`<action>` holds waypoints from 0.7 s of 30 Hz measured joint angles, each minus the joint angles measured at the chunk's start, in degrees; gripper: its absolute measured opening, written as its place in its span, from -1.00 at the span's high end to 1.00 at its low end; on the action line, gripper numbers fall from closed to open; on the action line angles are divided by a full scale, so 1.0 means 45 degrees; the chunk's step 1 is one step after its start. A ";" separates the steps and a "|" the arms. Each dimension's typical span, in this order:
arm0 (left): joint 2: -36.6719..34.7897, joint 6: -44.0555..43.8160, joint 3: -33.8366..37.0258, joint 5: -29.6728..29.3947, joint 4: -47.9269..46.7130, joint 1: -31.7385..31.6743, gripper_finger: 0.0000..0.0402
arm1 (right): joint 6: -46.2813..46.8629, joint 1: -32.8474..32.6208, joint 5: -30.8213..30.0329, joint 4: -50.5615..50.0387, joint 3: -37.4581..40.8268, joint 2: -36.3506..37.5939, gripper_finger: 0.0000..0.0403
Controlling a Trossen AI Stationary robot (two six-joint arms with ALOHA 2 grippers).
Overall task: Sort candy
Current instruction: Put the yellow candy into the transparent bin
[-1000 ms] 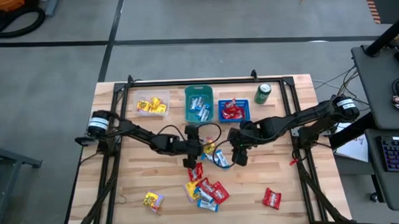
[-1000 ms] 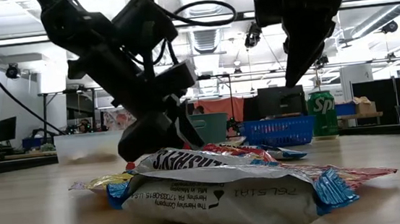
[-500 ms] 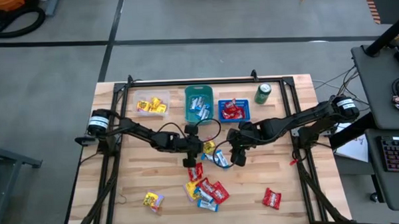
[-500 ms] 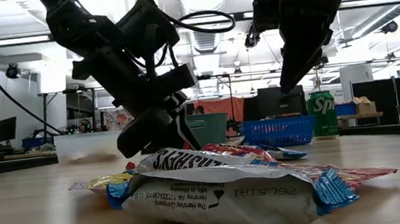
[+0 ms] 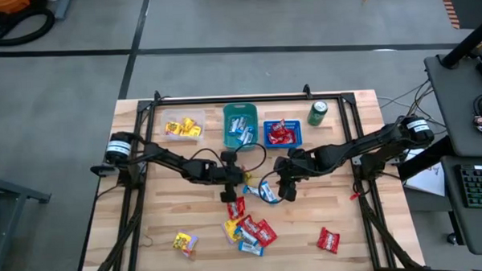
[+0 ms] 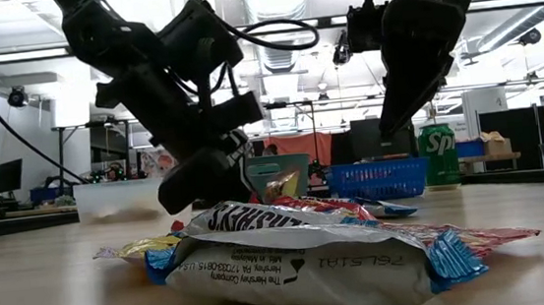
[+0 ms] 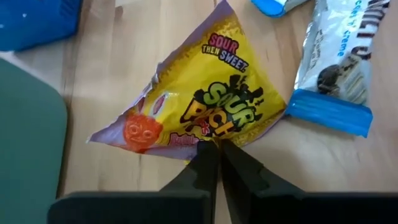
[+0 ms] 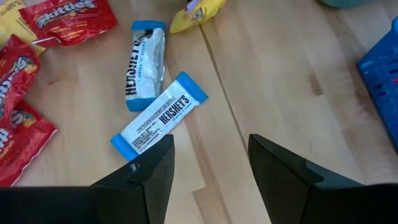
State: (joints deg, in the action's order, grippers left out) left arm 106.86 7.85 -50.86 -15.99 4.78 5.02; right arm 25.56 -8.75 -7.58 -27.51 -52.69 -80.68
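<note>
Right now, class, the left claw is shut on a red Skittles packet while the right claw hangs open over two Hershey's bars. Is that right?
Not quite. The left claw is shut on a yellow Sour Patch packet, not a red Skittles one, as the left wrist view shows. The rest holds: the right claw hangs open over two Hershey's bars.

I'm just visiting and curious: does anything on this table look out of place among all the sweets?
Yes: a green drink can stands upright beside the blue bin at the table's far edge. It is the one item that isn't candy. Otherwise, loose candies lie scattered mid-table, unsorted, none visibly torn.
</note>
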 joint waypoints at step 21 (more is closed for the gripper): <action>-0.3928 -0.0620 0.0062 0.0354 -0.4230 0.0477 1.00 | -0.1220 0.0000 -0.0024 0.1952 0.0335 0.0000 0.03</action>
State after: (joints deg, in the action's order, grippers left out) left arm 89.18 5.06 -50.58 -14.39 -14.25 7.16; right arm 20.07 -8.75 -7.69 -18.72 -51.18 -80.68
